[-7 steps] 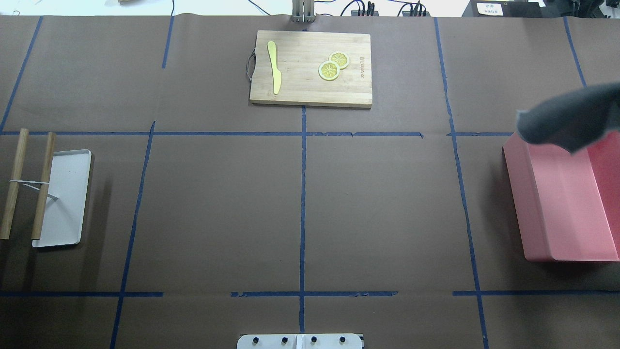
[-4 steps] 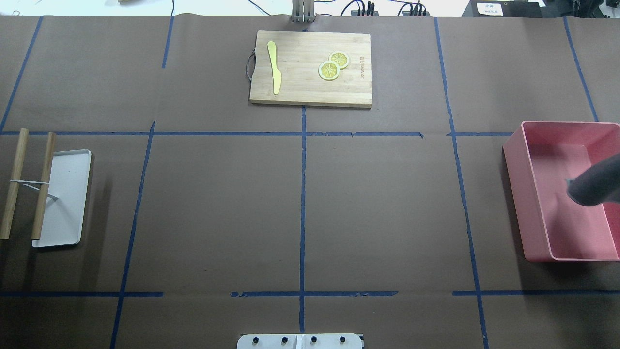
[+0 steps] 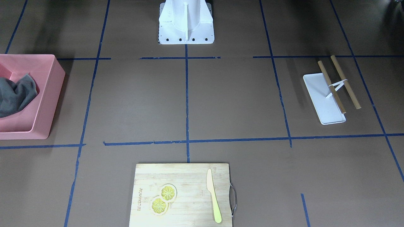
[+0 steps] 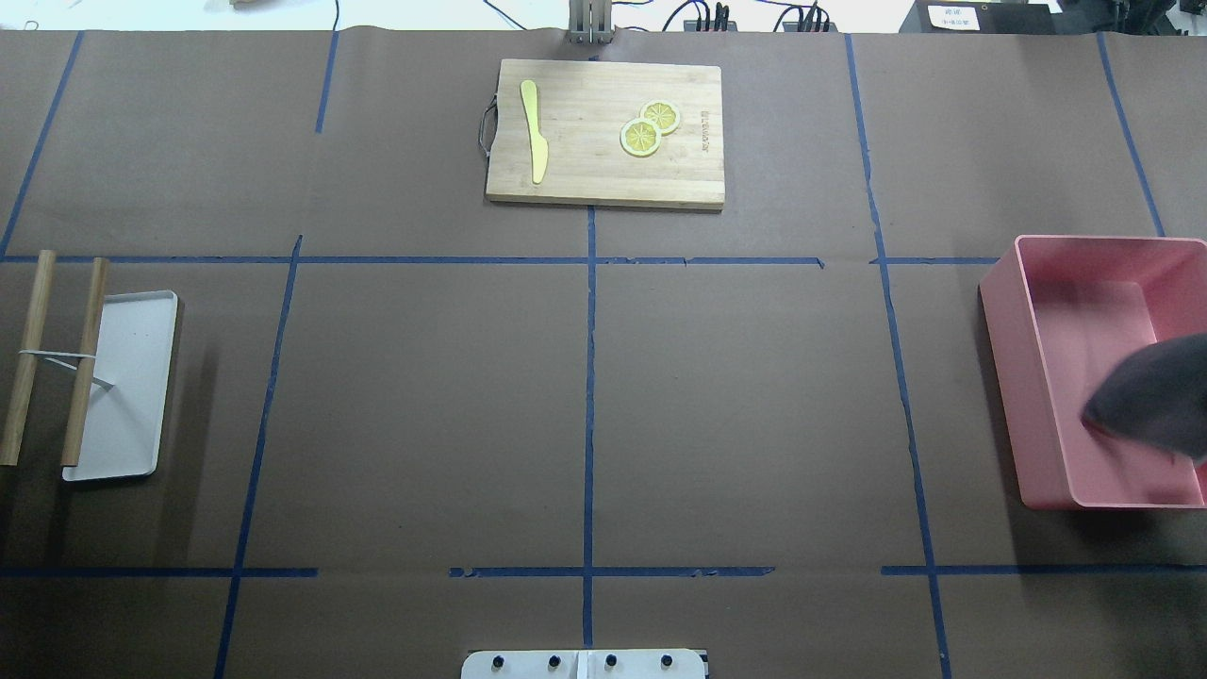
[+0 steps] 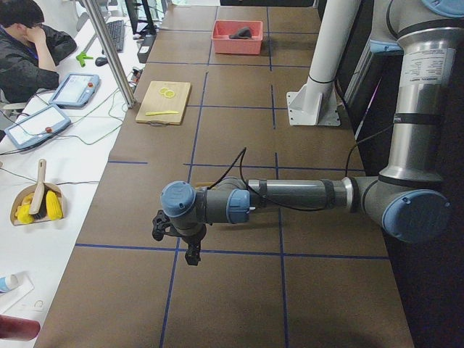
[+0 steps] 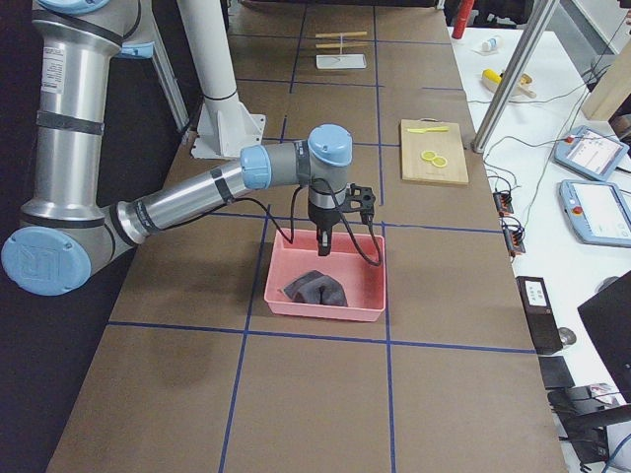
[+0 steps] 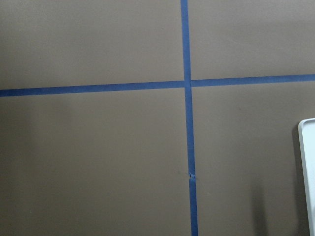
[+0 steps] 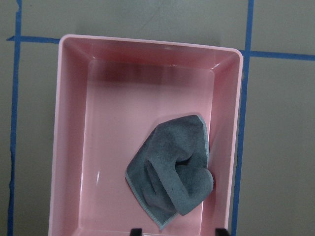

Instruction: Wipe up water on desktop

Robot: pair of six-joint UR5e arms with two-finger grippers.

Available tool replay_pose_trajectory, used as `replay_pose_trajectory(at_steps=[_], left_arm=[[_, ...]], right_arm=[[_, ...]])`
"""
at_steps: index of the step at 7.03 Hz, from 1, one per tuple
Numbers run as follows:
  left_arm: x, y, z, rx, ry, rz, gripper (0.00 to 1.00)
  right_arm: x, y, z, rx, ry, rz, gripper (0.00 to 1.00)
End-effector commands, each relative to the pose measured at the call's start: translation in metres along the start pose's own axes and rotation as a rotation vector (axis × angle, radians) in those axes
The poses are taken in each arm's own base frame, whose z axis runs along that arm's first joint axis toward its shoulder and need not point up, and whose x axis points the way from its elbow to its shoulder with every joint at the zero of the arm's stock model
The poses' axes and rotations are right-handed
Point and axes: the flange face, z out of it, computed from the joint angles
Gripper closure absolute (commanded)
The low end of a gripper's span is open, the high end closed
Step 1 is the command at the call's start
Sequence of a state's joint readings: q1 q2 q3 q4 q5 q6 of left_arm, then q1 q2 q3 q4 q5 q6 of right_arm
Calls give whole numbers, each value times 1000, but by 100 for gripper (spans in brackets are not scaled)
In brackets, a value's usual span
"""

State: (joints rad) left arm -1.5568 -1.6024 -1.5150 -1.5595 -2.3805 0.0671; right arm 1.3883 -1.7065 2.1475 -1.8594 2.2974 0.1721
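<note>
The desktop (image 4: 424, 405) is seen as one matte brown sheet gridded with blue tape. No wet patch can be made out on it in any view, so the wiping is judged finished, though a thin film would not show at this range. A grey cloth (image 8: 172, 167) lies crumpled and unheld in a pink bin (image 8: 74, 147) at the far right end of the desktop, where a damp rag is kept off the paper. The right gripper (image 6: 321, 236) is hung directly over the bin, pointing down. Its fingertips (image 8: 137, 231) are caught at the bottom edge of the right wrist view, about half open with nothing between them. The overhead view gives only a blurred dark shape for the cloth and shows neither arm; the side view from the right supplies the arm's pose, and the wrist view supplies the cloth's folds and hemmed edge. The left gripper (image 5: 190, 250) is held some way above bare desktop near a tape crossing, well apart from the bin and presumably parked out of the way. Its opening cannot be told, since it appears in the left side view only. A sliver of the white tray (image 7: 307, 172) is picked up in the left wrist view.
</note>
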Motion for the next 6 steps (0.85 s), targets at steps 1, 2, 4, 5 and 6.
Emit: replay_pose_trajectory(at_steps=[1,2,4,5,6], left_arm=[[1,-5,-1,1,-3,5,0],[2,-12,-2,0,-1,9,0],[-5,-12,4,-14,-2,31,0],[-8,-10,2,-10,-2,25,0],[-11,-9,-4,0,-4,19,0]], right_arm=[[-8,-10,-7,19,-4,-20,0],[4,-10,-10,26,-7,-3,0],[87,-15,11,6,-134,-63,0],[122,-13,21,1,-137,-109,0],[161,-6,33,-9,-144,-91,0]])
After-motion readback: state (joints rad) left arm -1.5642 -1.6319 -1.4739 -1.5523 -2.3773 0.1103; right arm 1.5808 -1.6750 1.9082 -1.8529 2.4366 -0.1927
